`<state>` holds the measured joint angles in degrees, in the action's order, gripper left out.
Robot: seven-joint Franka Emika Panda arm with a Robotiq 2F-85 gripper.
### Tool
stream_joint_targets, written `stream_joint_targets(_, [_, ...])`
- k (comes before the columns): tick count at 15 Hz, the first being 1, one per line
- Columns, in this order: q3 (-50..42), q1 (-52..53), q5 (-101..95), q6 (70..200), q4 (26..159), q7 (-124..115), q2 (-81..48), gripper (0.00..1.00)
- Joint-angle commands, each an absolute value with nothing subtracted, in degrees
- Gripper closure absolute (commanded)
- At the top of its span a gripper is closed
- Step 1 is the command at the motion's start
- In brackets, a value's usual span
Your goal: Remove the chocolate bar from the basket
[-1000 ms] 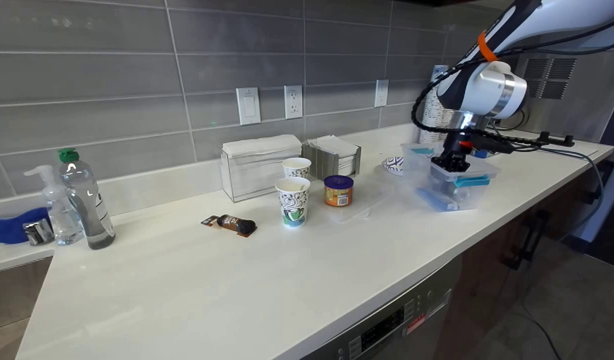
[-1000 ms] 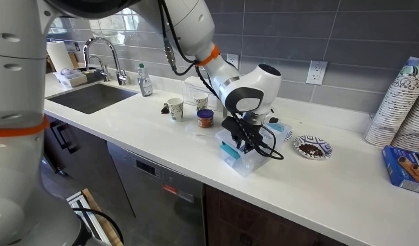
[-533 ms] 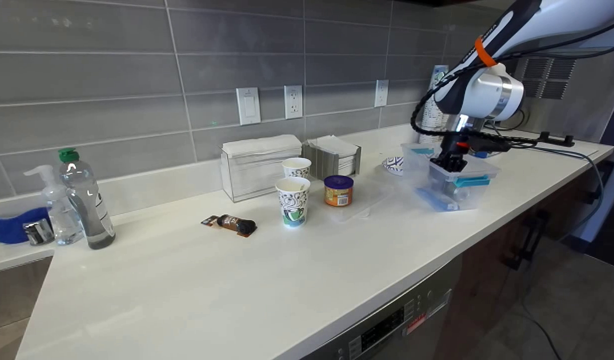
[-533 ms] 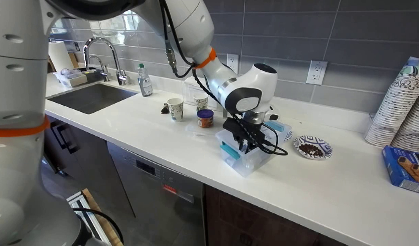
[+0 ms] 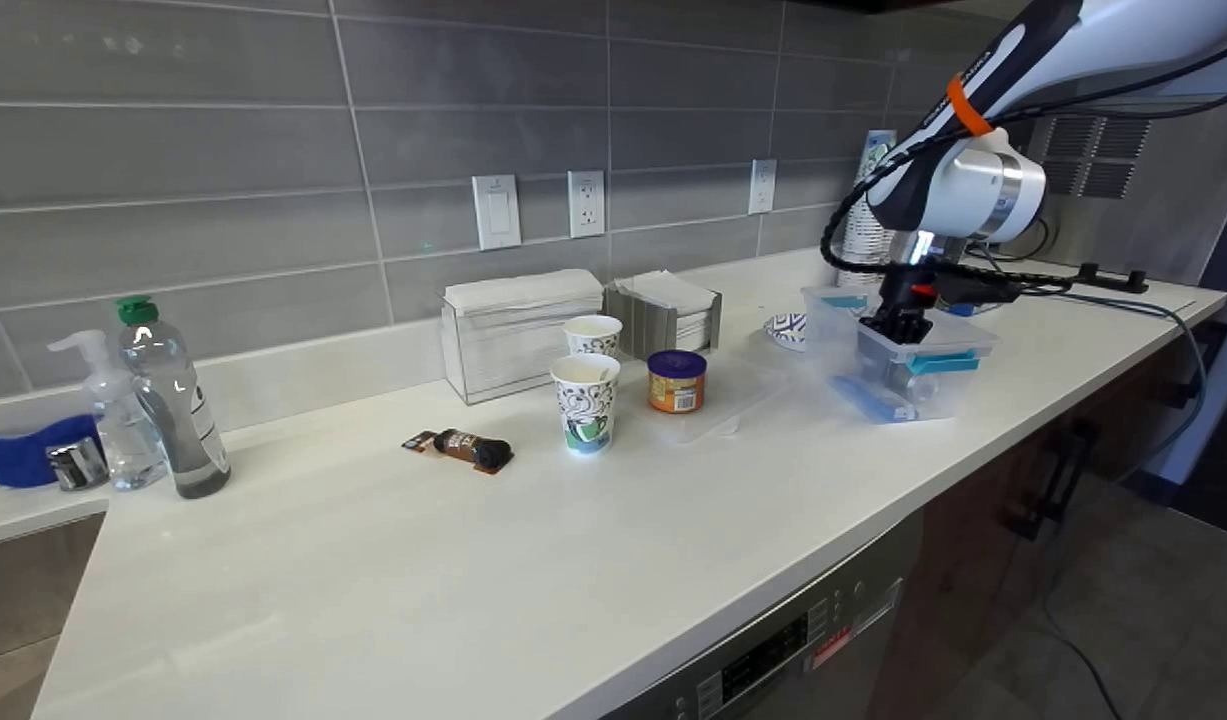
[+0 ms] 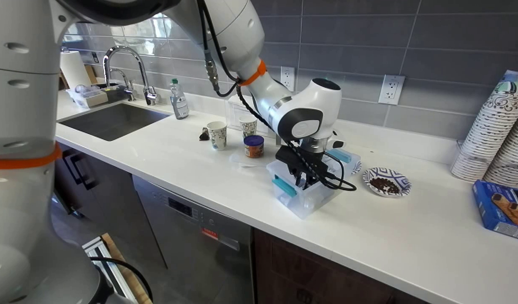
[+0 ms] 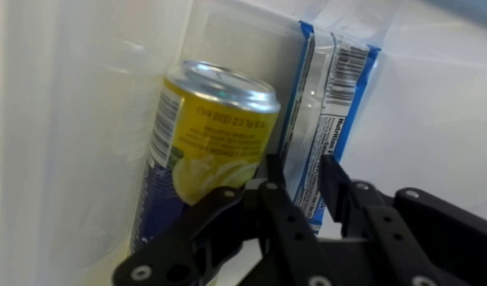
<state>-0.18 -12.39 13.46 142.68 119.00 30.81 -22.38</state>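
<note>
The chocolate bar (image 7: 342, 95), a flat blue-edged packet with its barcode side up, lies inside the basket in the wrist view. The basket is a translucent plastic container with teal latches; it shows in both exterior views (image 5: 938, 400) (image 6: 299, 204), and its wall shows in the wrist view (image 7: 88, 119). My gripper (image 7: 301, 159) reaches down into it with the fingers apart over the bar's lower part. One finger is by the can side; the other overlaps the bar's far edge. The gripper also shows in both exterior views (image 5: 898, 330) (image 6: 303, 183). The bar can be made out in exterior view 1.
A yellow and blue can (image 7: 215, 135) lies beside the bar in the basket. A second clear container (image 5: 831, 318) stands behind. Paper cups (image 5: 585, 400), an orange tub (image 5: 676, 382), a brown packet (image 5: 463, 449) and a patterned bowl (image 6: 387, 173) are on the counter.
The arm and gripper have shifted slightly within the basket since a second ago, and are nearly still over the last half second. The containers and counter items have not moved.
</note>
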Motion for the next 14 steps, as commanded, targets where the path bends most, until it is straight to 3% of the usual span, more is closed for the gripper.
stream_joint_targets(1, [-0.2, -12.8, 12.0, 145.4, 119.8, 29.5, -24.1, 0.67])
stream_joint_targets(14, [-0.1, -12.7, 11.7, 148.6, 122.1, 28.6, -24.2, 0.72])
